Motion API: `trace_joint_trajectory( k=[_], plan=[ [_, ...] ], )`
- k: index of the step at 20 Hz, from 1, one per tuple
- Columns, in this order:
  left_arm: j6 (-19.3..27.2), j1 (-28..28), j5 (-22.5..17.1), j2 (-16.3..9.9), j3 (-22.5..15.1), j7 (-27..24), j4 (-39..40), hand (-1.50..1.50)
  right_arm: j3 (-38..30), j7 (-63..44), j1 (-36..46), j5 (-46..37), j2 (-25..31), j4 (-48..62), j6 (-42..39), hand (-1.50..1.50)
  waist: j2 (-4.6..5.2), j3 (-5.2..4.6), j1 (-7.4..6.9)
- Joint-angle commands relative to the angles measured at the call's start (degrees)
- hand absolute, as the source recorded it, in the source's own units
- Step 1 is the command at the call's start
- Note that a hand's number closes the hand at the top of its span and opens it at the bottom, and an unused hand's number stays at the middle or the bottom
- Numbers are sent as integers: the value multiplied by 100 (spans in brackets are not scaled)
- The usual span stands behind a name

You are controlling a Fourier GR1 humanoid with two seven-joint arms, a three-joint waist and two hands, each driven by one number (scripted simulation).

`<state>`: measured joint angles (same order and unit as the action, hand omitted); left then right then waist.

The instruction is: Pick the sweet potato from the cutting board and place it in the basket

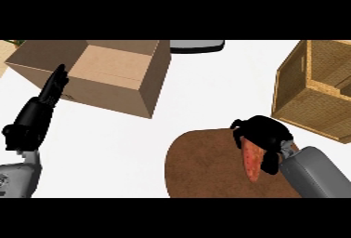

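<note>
The right hand (264, 132) curled over the sweet potato (252, 162) on the cutting board (198, 167), apparently grasping it; the basket (312, 93) stood far right, and the left hand (34, 116) rested released.

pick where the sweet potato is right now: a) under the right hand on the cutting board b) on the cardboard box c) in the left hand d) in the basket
a: the right hand curls round the sweet potato over the cutting board; the basket sits apart.
</note>
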<state>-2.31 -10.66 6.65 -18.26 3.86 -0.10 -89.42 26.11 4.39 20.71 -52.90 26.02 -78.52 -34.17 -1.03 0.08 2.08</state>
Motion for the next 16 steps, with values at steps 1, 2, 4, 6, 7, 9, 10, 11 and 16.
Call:
trace_joint_trajectory(
  k=[1, 2, 4, 6, 7, 9, 10, 11, 16],
  plan=[
    [117, 197, -52, -91, 275, 32, 36, 0, -1539, -278, -327, 105, 1264, 664, 552, 150, 71, 38, 507],
    [150, 212, -26, -59, 246, 56, -29, 0, -1860, -378, -360, 160, 1411, 878, 675, 150, 81, 68, 623],
    [185, 391, -44, -35, 293, 13, -148, 0, -2533, -244, -446, 359, 1839, 1254, 1039, 150, 118, 68, 607],
    [64, 546, -151, -88, 326, -22, -341, 0, -3133, -36, -536, 509, 2246, 1662, 1475, 150, 108, 73, 442],
    [79, 479, -144, -84, 327, -11, -338, 0, -3360, 108, -587, 545, 2398, 1911, 1726, 150, 151, 73, 379],
    [24, 453, -160, -75, 283, -59, -323, 0, -3843, 457, -738, 701, 2606, 2284, 2301, 150, 163, 73, 363],
    [21, 375, -207, -53, 294, -33, -328, 0, -4152, 610, -648, 884, 2639, 2474, 2531, 150, 162, 68, 265],
    [1, 440, -147, -59, 236, -94, -320, 0, -4461, 873, -619, 1091, 2849, 2634, 2593, 150, 144, 57, 229],
    [-68, 464, -171, -12, 171, -118, -239, 0, -5833, 1781, -43, 2558, 2751, 3162, 2654, 150, 102, 49, 82]
  ],
)
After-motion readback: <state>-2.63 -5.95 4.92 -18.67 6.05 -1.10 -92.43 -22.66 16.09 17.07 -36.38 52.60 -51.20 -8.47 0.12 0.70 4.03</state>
